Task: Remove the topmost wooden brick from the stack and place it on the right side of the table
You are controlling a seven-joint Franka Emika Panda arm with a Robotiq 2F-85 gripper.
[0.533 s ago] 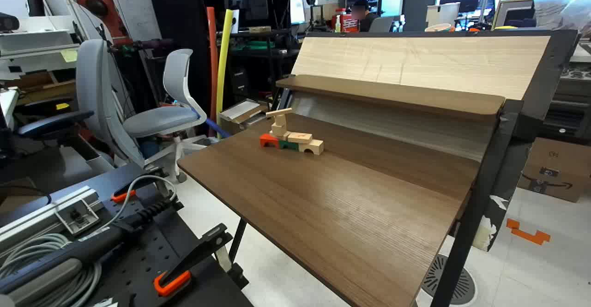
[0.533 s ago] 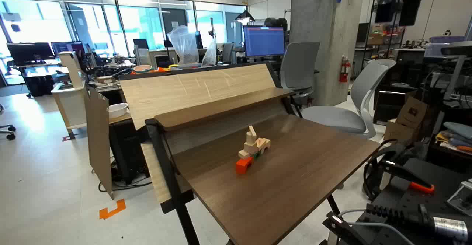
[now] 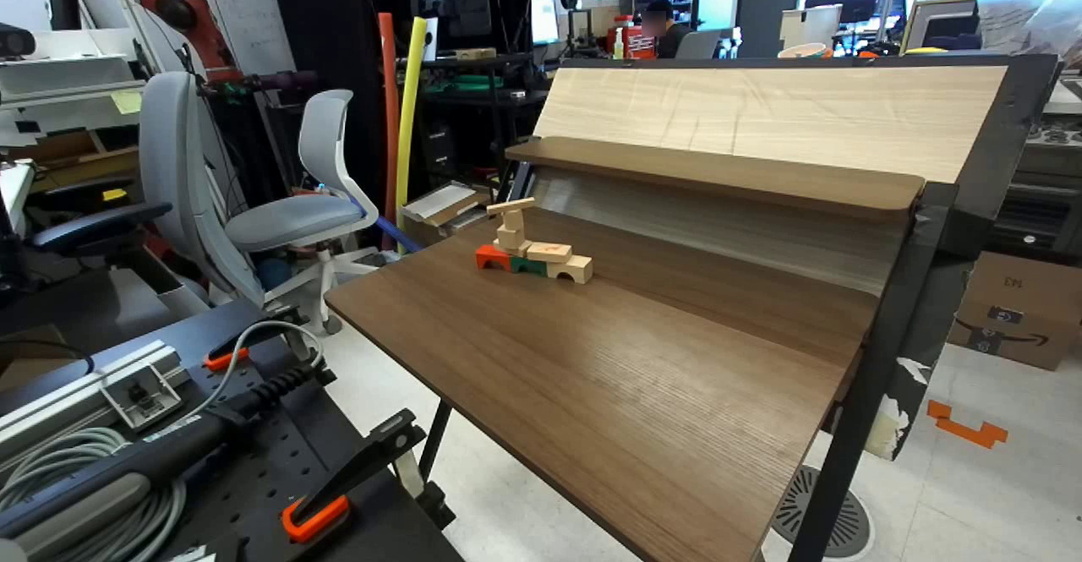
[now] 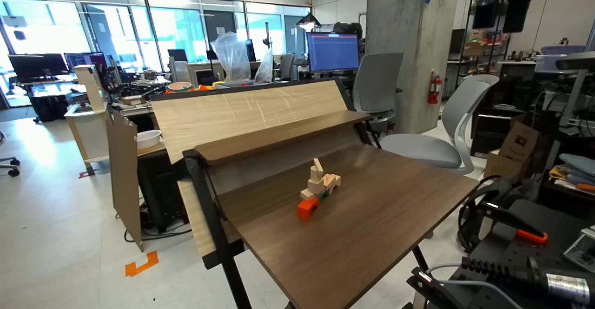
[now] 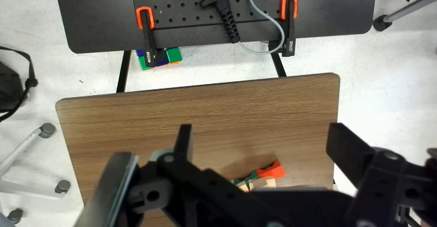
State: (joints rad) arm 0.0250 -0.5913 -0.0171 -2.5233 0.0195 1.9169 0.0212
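The topmost wooden brick (image 3: 511, 205) lies across the top of the stack, slightly tilted; it also shows nearly end-on in an exterior view (image 4: 318, 165). The stack (image 3: 512, 237) of pale-tan bricks stands near the far left of the brown table (image 3: 625, 376) and also shows in an exterior view (image 4: 315, 187). My gripper (image 5: 261, 126) is open and empty, high above the table. In the wrist view some tan bricks (image 5: 262, 182) show past the gripper body, which hides the rest; I cannot pick out the topmost brick there. The gripper (image 4: 500, 26) hangs at the top right of an exterior view.
An orange-red block (image 3: 492, 256), a green block (image 3: 528, 266) and a tan arch brick (image 3: 571, 269) stand in a row against the stack. A raised brown shelf (image 3: 718, 173) and slanted pale board (image 3: 778, 118) rise behind. A black bench with clamps (image 3: 279, 461) stands in front.
The stack, blocks and table look the same. The gripper at the top of an exterior view has shifted only very slightly, if at all.
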